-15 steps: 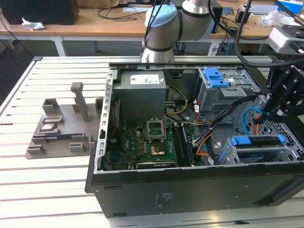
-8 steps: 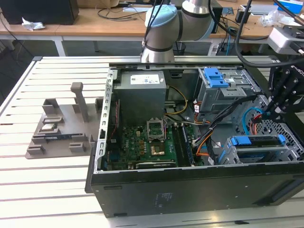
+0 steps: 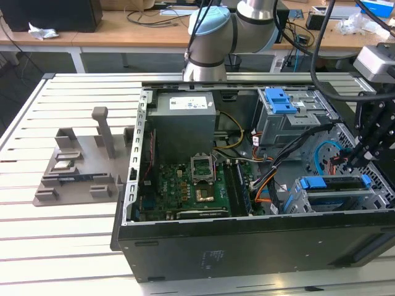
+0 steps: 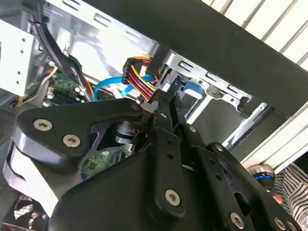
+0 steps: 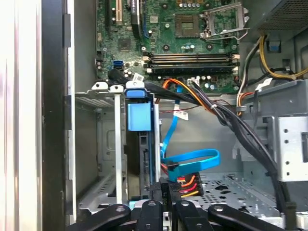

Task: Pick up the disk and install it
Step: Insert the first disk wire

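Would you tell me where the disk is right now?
The disk sits on edge in the grey drive cage at the exterior view's right, inside the computer case, beside the end effector.

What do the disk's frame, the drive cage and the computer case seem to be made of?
Disk frame: probably plastic, bright blue and smooth. Drive cage: looks like bare sheet metal, grey and dull, with folded edges. Case: likely painted metal, matt black, flat panel.

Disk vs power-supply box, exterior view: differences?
The disk is slim, edged in bright blue; the power-supply box is bulky, grey, with a white sticker. The disk sits in a metal cage at the exterior view's right; the power-supply box stands further left. Both are inside the open case.
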